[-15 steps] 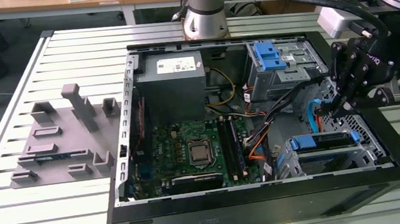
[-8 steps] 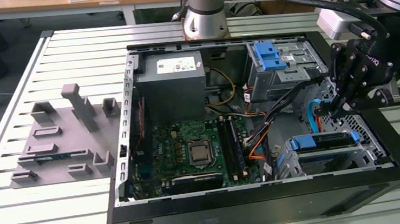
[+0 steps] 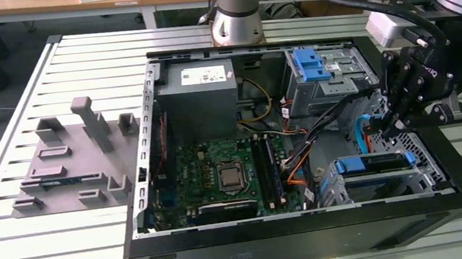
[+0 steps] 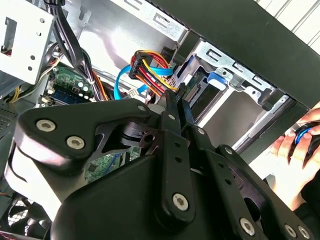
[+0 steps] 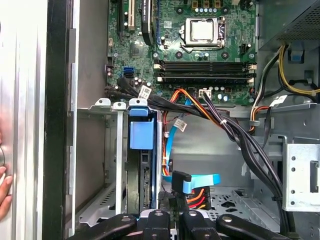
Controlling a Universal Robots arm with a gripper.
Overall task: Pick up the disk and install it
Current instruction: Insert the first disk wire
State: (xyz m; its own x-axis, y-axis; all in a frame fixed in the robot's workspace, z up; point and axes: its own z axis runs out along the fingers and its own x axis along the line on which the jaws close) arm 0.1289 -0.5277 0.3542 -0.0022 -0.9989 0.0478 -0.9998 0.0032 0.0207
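Gripper above the drive bay, disk seated in its cage

The slatted aluminium table point(image 3: 98, 241) carries an open black steel computer case point(image 3: 308, 248) lying on its side. Beside it, toward the exterior view's left, sits a matte grey plastic fixture plate point(image 3: 71, 162) with upright blocks and slots.

Inside the case, the grey boxy power supply point(image 3: 199, 101) occupies the far corner. The green motherboard point(image 3: 218, 181) lies flat below it, with a square metal CPU point(image 5: 202, 30) and long black memory slots point(image 5: 205, 70). A perforated sheet-metal optical bay with a blue plastic latch point(image 3: 309, 63) stands near the far wall.

The black articulated gripper point(image 3: 398, 128) hangs over the side of the case at the exterior view's right. In the second wrist view its two slim fingers point(image 4: 175, 107) stand pressed together with nothing between them.

The disk point(image 3: 372, 166) sits in the lower drive cage point(image 3: 428, 178), a folded bare-metal frame with punched holes; the disk's blue plastic rail and dark flat edge show at the cage opening. In the first wrist view the disk point(image 5: 142, 180) stands edgewise in the cage below a smooth blue tab point(image 5: 141, 132).

A bundle of black, orange, red and yellow cables point(image 5: 200, 107) and a flat light-blue data cable point(image 5: 200, 180) run beside the cage.

A person's hand point(image 4: 300, 142) rests outside the case wall.
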